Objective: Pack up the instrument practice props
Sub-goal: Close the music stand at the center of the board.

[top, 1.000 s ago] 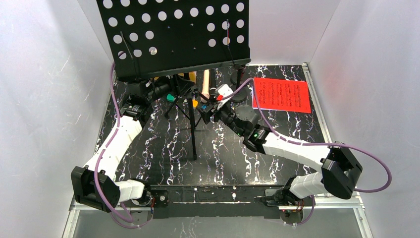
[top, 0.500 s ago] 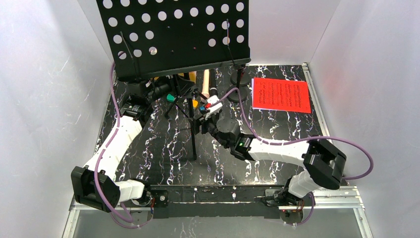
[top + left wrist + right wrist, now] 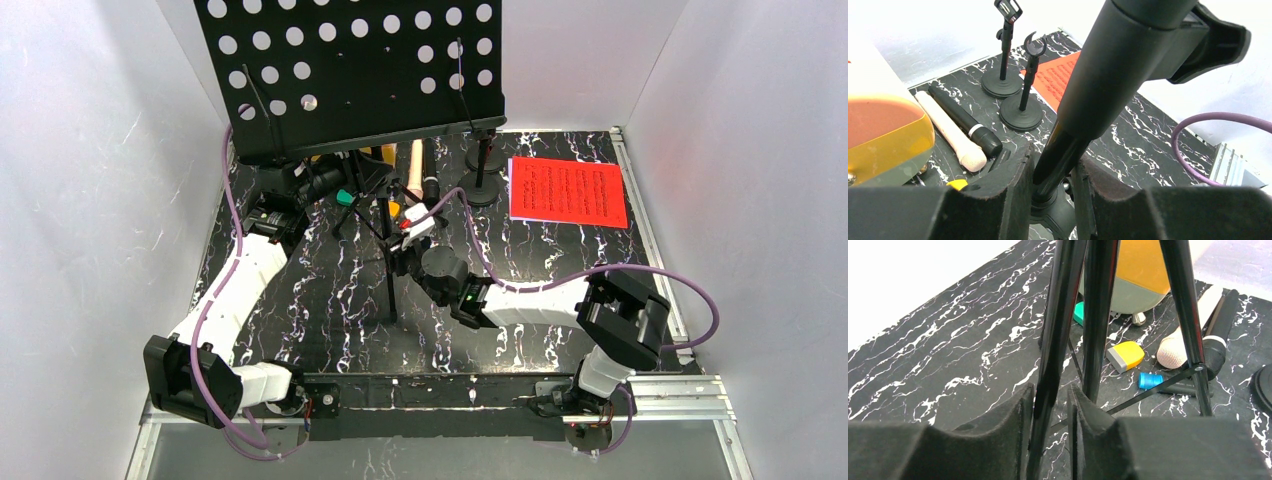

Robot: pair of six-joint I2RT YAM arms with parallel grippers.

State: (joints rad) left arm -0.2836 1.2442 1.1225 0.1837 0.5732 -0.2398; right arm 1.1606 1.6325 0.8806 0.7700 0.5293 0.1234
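From above, the black perforated music rack stands at the far side of the marbled table, its tripod legs spread beneath it; the left gripper is tucked in under the rack's shelf, and the right gripper is down low at the near leg; the red sheet-music page lies flat at the far right, well apart from both arms; two mic holders stand just left of it, and the cream microphone and black microphone lie side by side between the holders and the rack's legs.

Over to the left wrist; the fingers are closed hard on the rack's pole, one pad each side, no gap showing; behind them both mic holders stand upright on their round bases with the red page beyond; the two microphones lie touching along their length; a yellow and grey rounded object fills the left edge.

Now the right wrist; the pads stand open around one tripod leg, with a gap to the right pad; past it, a small yellow block, a blue cap and a green piece sit on the table, with the microphone heads at right.
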